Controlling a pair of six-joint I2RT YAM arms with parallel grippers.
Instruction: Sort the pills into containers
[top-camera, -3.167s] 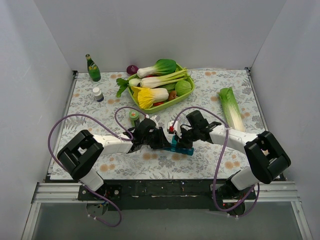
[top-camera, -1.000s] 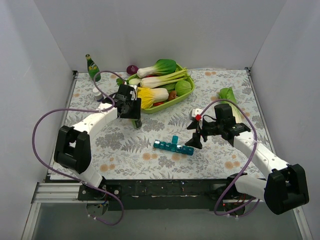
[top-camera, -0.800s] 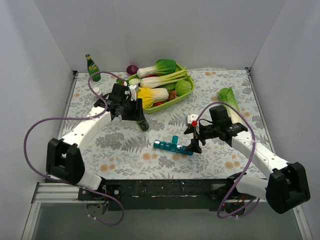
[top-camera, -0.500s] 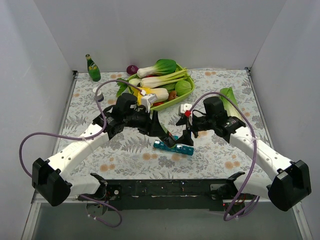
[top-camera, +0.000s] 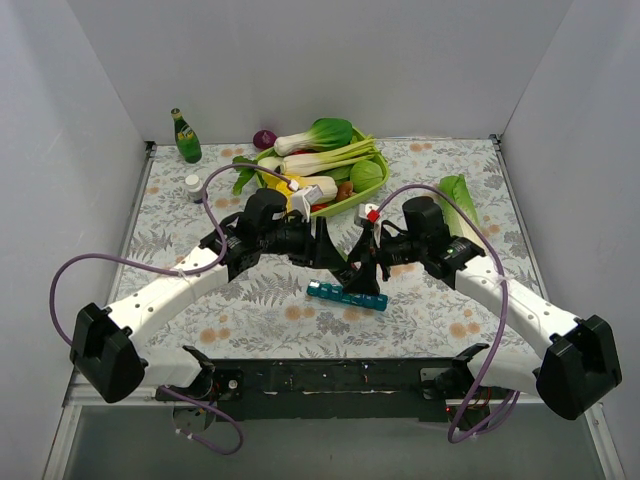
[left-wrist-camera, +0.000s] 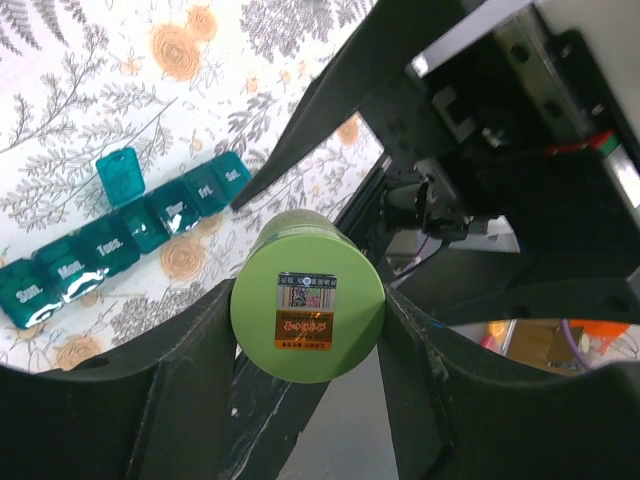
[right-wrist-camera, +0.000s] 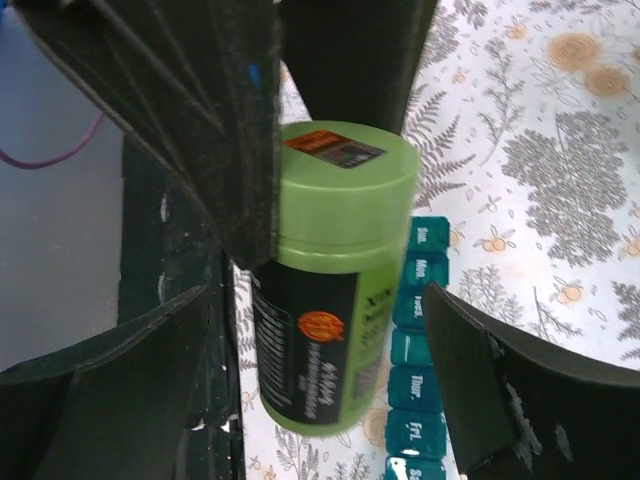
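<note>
My left gripper (left-wrist-camera: 308, 300) is shut on the lime-green cap of a small dark-labelled bottle (left-wrist-camera: 308, 296), which hangs cap-up above the table. Open wide, my right gripper (right-wrist-camera: 318, 300) has one finger on each side of the bottle's body (right-wrist-camera: 320, 330), with gaps on both sides. The containers, a teal strip of day-marked compartments (top-camera: 347, 295), lie on the floral cloth just below both grippers. The strip (left-wrist-camera: 120, 235) has one lid (left-wrist-camera: 120, 175) flipped up, and it also shows behind the bottle as the teal strip (right-wrist-camera: 420, 370). No pills are in view. From above, the left gripper (top-camera: 335, 260) and right gripper (top-camera: 365, 270) meet mid-table.
A lime-green basket (top-camera: 300, 215) of vegetables stands at the back centre. A green soda bottle (top-camera: 185, 135) and a small white bottle (top-camera: 195, 187) are at the back left, a purple onion (top-camera: 264, 138) behind the basket, and a leafy vegetable (top-camera: 462, 215) at the right.
The left arm has swung from beside the basket to the middle, over the teal strip. The right gripper has moved left and come around the bottle, staying open.
</note>
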